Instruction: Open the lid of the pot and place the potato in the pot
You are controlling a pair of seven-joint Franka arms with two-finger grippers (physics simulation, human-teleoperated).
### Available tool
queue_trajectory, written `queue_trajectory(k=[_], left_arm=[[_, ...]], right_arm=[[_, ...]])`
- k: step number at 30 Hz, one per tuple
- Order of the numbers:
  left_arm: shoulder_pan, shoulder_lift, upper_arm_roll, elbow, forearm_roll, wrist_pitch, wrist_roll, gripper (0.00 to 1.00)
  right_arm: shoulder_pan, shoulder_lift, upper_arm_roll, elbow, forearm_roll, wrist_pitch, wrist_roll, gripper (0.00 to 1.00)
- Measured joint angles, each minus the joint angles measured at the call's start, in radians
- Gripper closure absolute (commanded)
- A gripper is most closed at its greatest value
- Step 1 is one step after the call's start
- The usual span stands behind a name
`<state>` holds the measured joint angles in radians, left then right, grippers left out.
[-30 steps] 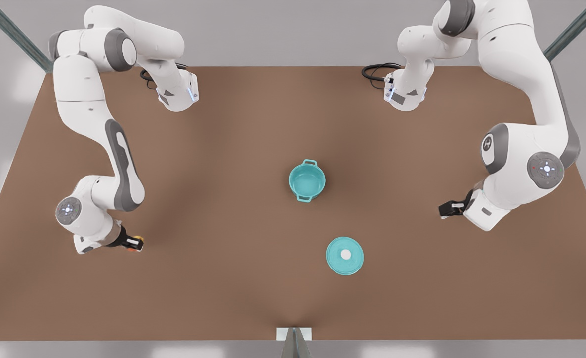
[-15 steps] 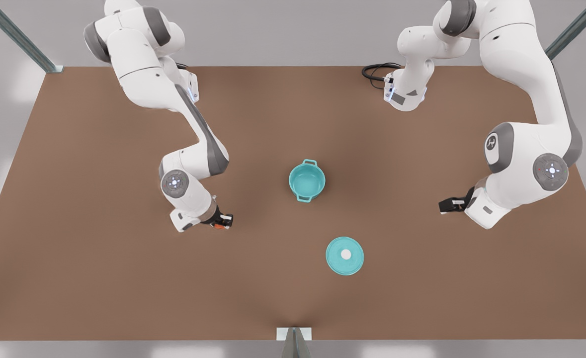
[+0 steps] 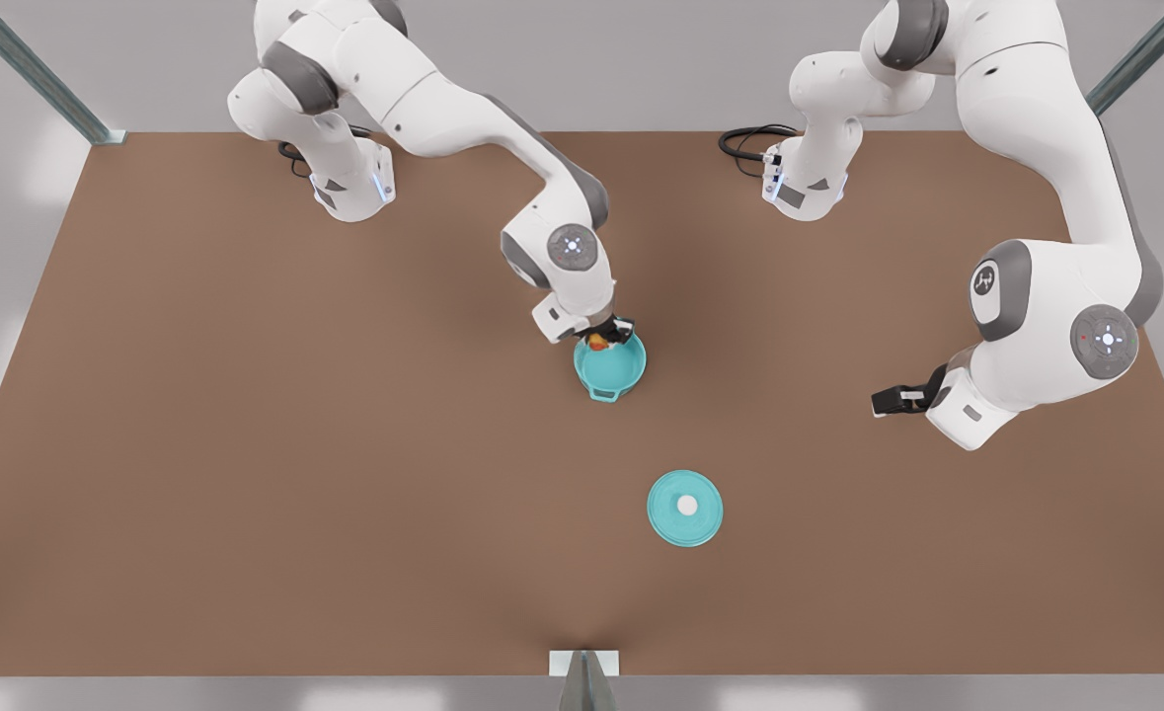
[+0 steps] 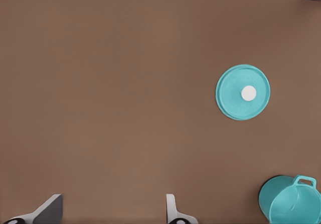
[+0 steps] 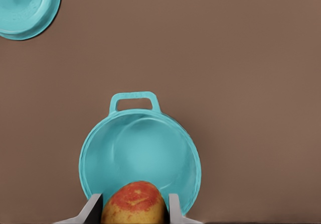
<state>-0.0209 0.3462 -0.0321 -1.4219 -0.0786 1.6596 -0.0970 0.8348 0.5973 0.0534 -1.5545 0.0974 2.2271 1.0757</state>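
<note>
The right end effector (image 3: 609, 336) is over the far rim of the pot (image 3: 610, 363), and its fingers (image 5: 174, 208) are closed on the potato (image 5: 134, 204). In the right wrist view the potato sits between the two fingers, above the open teal inside of the pot, close to the rim. The pot stands upright near the middle of the tabletop (image 3: 246, 474), with one loop handle (image 5: 134, 101) pointing toward the lid (image 3: 685, 508).

The lid lies flat on the tabletop, well apart from the pot and nearer to the camera in the front view, with its white knob (image 3: 686, 506) facing up.

The left end effector (image 3: 895, 400) waits at the front view's right, above bare tabletop. Its fingers (image 4: 173, 211) are spread apart and hold nothing.
</note>
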Motion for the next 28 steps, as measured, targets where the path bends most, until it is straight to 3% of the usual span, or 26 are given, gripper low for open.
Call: queue_trajectory(k=[4, 12, 13, 19, 21, 25, 28], left_arm=[[0.003, -0.001, -0.001, 0.001, 0.0, -0.001, 0.004, 0.0], [0.002, 0.001, -0.006, 0.001, -0.002, -0.001, 0.008, 0.0], [0.001, 0.002, -0.008, 0.001, -0.002, -0.001, 0.009, 0.0], [0.001, 0.003, -0.009, 0.001, -0.002, 0.001, 0.011, 0.0], [0.001, 0.002, -0.009, 0.001, -0.002, 0.0, 0.011, 0.0], [0.001, 0.005, -0.009, 0.001, -0.003, 0.0, 0.012, 0.0], [0.001, 0.006, -0.009, 0.001, -0.004, 0.001, 0.013, 0.0]], right_arm=[[0.012, 0.089, -0.009, 0.052, -0.005, 0.014, 0.107, 0.57], [0.009, 0.12, -0.035, 0.07, -0.011, 0.058, 0.262, 0.55], [0.01, 0.122, -0.034, 0.078, -0.012, 0.057, 0.277, 0.0], [-0.012, 0.051, -0.072, 0.103, -0.017, 0.013, 0.346, 0.0], [-0.143, -0.042, -0.088, 0.102, -0.019, -0.065, 0.341, 0.0], [-0.661, -0.244, -0.095, 0.059, -0.03, -0.281, 0.191, 0.0], [-0.793, -0.31, -0.093, -0.002, -0.052, -0.382, 0.036, 0.0]])
